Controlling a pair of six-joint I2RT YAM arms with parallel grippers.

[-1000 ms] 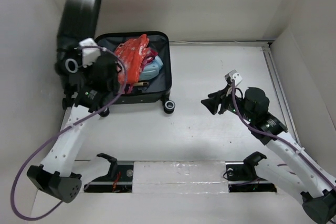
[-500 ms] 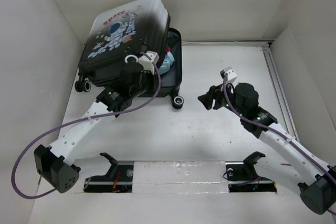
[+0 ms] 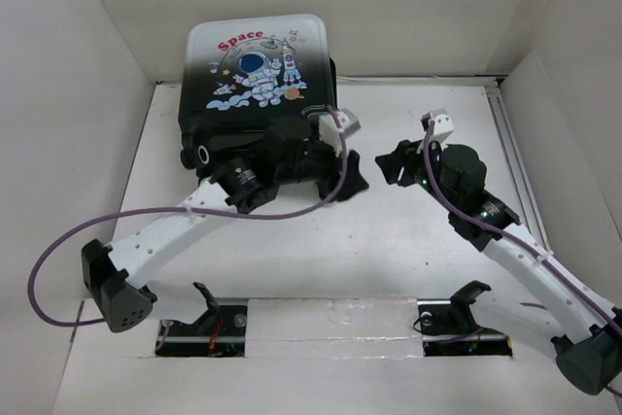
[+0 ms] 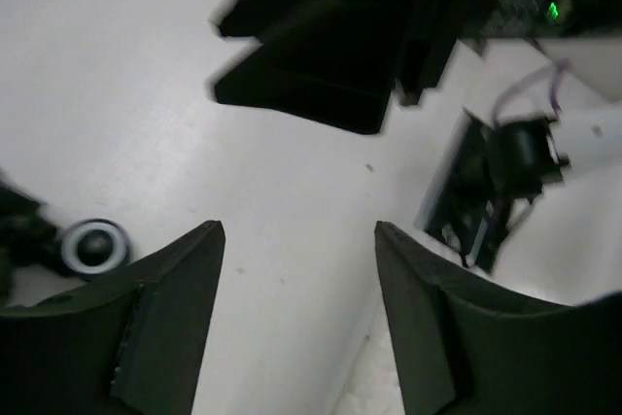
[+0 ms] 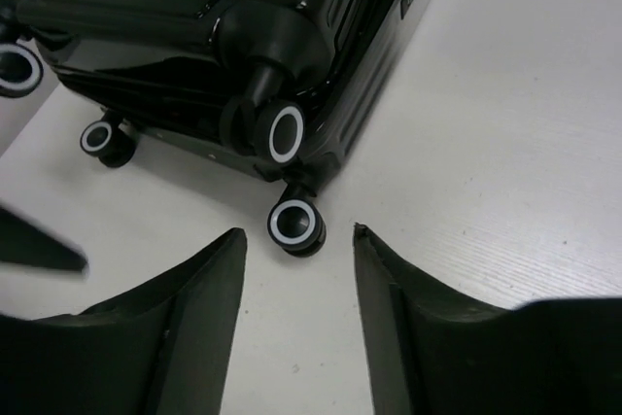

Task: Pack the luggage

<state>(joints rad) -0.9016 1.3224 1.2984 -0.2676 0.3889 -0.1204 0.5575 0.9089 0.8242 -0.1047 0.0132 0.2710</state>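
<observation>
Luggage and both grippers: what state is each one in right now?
luggage: lid down over the base, lying flat on the table, astronaut print facing up; cannot tell whether it is zipped.
left gripper: open, nothing between the fingers.
right gripper: open, empty, pointed at the wheeled end of the luggage.
</observation>
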